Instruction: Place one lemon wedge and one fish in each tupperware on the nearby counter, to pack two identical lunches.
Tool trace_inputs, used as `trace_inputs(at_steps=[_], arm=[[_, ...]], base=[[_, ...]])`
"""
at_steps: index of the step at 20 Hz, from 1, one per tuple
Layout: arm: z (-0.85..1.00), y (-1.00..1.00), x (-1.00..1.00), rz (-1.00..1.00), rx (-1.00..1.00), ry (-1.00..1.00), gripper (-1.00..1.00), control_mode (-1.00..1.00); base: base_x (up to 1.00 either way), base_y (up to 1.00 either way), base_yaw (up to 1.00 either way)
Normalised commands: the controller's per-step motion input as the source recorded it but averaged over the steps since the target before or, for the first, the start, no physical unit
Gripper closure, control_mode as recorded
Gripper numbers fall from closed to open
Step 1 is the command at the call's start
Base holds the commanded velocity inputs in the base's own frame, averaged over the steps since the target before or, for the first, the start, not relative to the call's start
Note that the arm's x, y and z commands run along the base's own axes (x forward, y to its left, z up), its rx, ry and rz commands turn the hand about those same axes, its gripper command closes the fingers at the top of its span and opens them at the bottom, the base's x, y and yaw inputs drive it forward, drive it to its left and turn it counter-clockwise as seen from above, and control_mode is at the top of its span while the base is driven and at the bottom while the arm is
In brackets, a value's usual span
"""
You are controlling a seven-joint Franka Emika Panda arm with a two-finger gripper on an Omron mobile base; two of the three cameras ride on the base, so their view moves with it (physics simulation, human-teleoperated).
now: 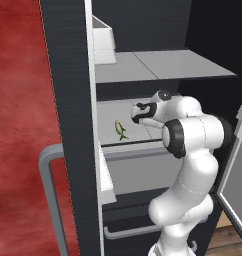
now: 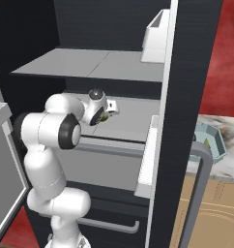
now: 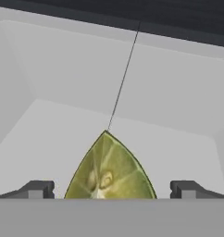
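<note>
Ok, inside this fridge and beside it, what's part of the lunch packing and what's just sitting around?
Job:
lemon wedge, between the open gripper fingers
fish on the fridge shelf
pale blue tupperware on the counter

Just there:
white bin on the inside of the fridge door

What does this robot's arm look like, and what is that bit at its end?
The arm is glossy white, built of rounded, bulging segments with dark rings at the joints. Its tool ends in two small dark grey, blocky fingers. No cables or markings show.

Tool wide open, arm bent forward
</note>
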Motion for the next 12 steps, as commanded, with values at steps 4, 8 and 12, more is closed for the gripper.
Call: trace_inputs(at_steps=[4, 8, 12], arm=[[-0.76, 0.26, -0.03, 0.04, -0.03, 0.09, -1.0, -1.0], [-0.79, 0.05, -0.02, 0.01, -0.02, 0.11, -1.0, -1.0], [-0.73, 0.0, -0.06, 0.0, -0.01, 0.11, 1.0, -1.0]], base=[[0.0, 0.0, 0.0], [0.0, 0.0, 0.0], [0.0, 0.0, 0.0]])
